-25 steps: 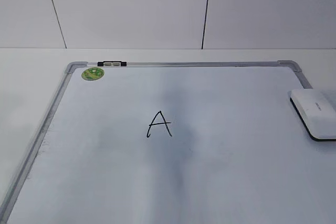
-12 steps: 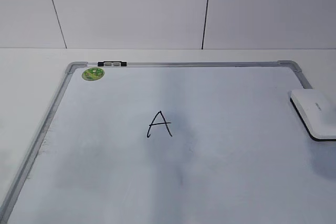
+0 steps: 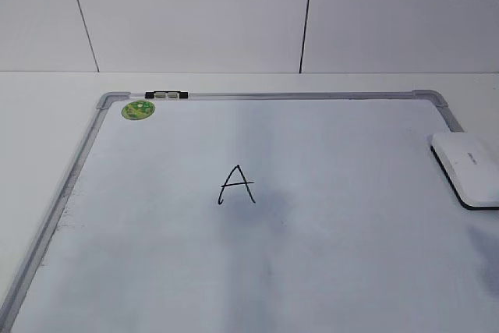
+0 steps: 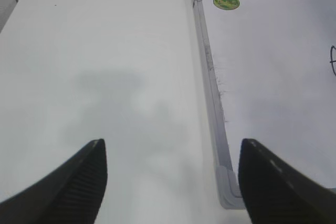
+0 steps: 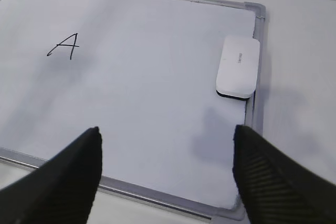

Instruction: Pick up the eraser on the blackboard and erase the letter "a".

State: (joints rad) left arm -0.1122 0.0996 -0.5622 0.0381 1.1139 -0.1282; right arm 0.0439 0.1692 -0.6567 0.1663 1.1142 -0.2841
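Note:
The blackboard [image 3: 351, 216] is a white board with a grey frame, lying flat on the white table. The white eraser [image 3: 468, 165] rests at the board's right edge, black underside down; it also shows in the right wrist view [image 5: 239, 65]. A tall capital "A" [image 3: 235, 185] is written near the board's middle. No small lowercase letter "a" is in view. My right gripper [image 5: 166, 129] is open and empty above the board's near edge, short of the eraser. My left gripper [image 4: 171, 145] is open and empty over bare table beside the board's left near corner. Neither gripper shows in the exterior view.
A round green sticker [image 3: 138, 109] sits at the board's far left corner, with a black-and-white clip [image 3: 166, 95] on the frame beside it. A white panelled wall [image 3: 249, 13] stands behind the table.
Faint shadows have drifted across the board toward its near right side. The eraser, the board and the "A" have not moved.

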